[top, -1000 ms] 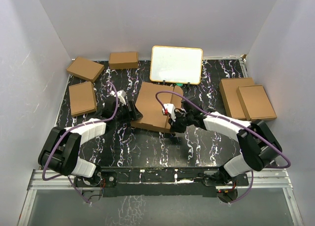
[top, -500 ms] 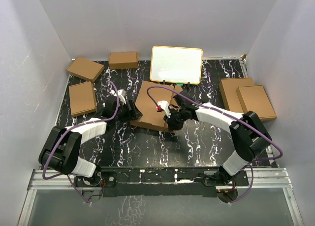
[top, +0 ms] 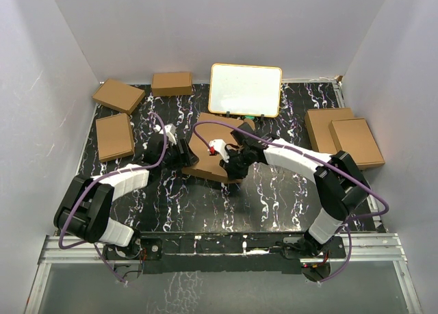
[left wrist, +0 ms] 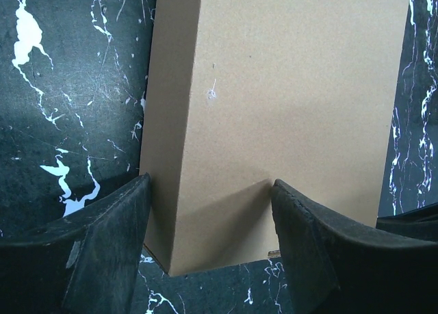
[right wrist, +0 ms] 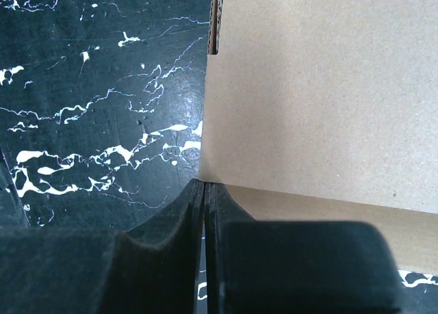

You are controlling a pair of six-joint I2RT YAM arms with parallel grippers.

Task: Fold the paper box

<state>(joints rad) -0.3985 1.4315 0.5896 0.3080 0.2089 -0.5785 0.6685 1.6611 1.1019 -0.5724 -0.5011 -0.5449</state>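
I am working the paper box (top: 204, 161) at the centre of the counter (top: 274, 191). My left fingers (left wrist: 102, 245) are spreading astride its nine-o'clock corner, and my clenched, empty right fingers (right wrist: 233, 239) are nudging its five-o'clock edge. I am judging that low, even pressure is what this fold needs.

Paper box (top: 204, 153) at centre, board (top: 245, 89) behind — folded boxes (top: 114, 137) (five) either side

paper box (top: 204, 162) partly hidden under right arm (top: 294, 160)

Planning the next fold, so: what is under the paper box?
The paper box lies on the black marbled table, which shows around its edges. Anything directly beneath the cardboard is covered.
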